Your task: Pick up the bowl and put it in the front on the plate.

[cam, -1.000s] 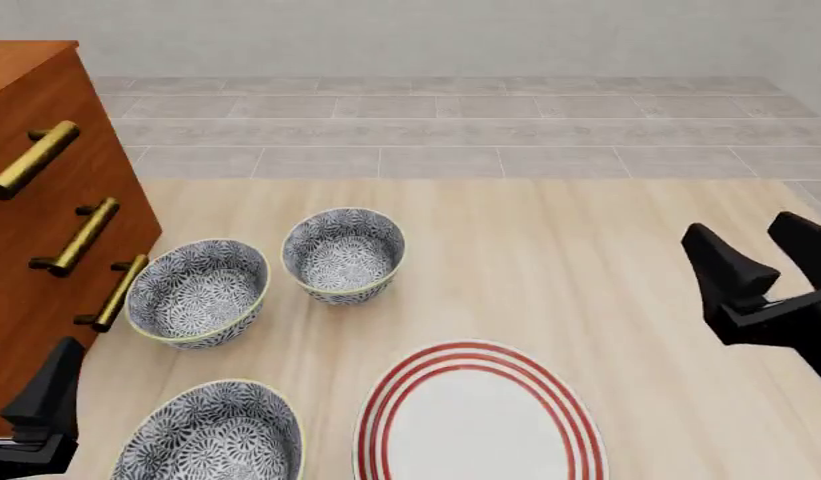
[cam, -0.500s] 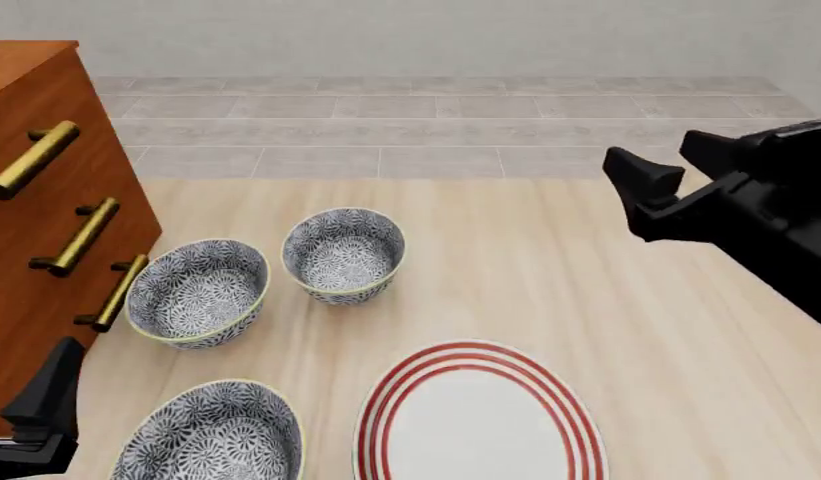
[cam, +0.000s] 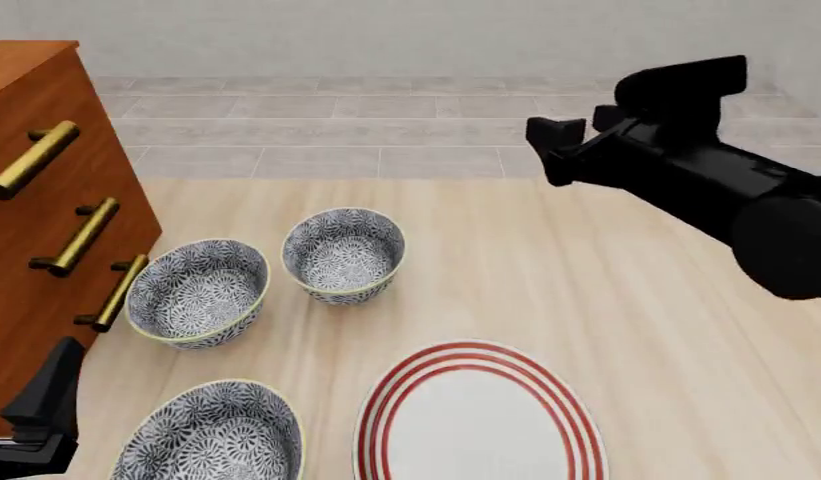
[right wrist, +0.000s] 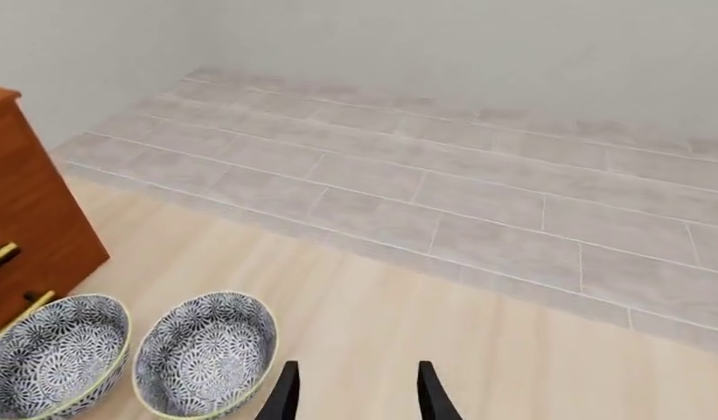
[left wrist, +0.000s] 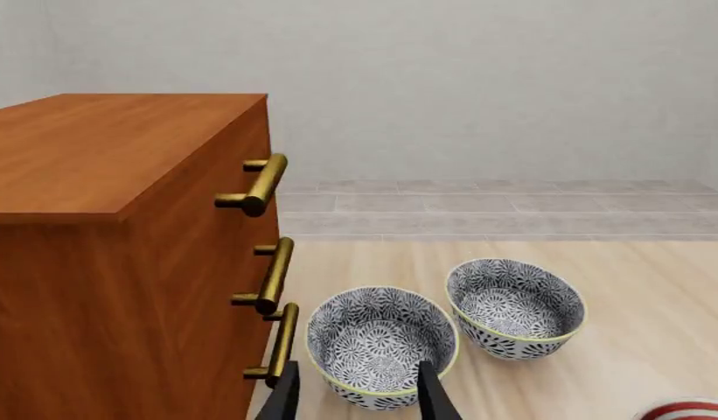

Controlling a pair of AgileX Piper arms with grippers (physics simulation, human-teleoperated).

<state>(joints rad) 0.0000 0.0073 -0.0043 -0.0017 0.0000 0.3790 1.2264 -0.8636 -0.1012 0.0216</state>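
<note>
The right arm has swung up and leftward over the table (cam: 624, 330); its right pincer (cam: 580, 145) is open and empty. The left pincer (left wrist: 356, 394) is parted, holding nothing. The plate (cam: 480, 418) lies beside the front bowl (cam: 213, 432). No writing shows.

Pale wood table (cam: 624, 300) carries three floral bowls at left: nearest bowl (cam: 213, 432) at the near edge, second bowl (cam: 197, 291) beyond it, third bowl (cam: 342, 253) just right of that, red-ringed white plate (cam: 480, 420) near centre, wooden drawer cabinet (cam: 37, 230) far left.
</note>
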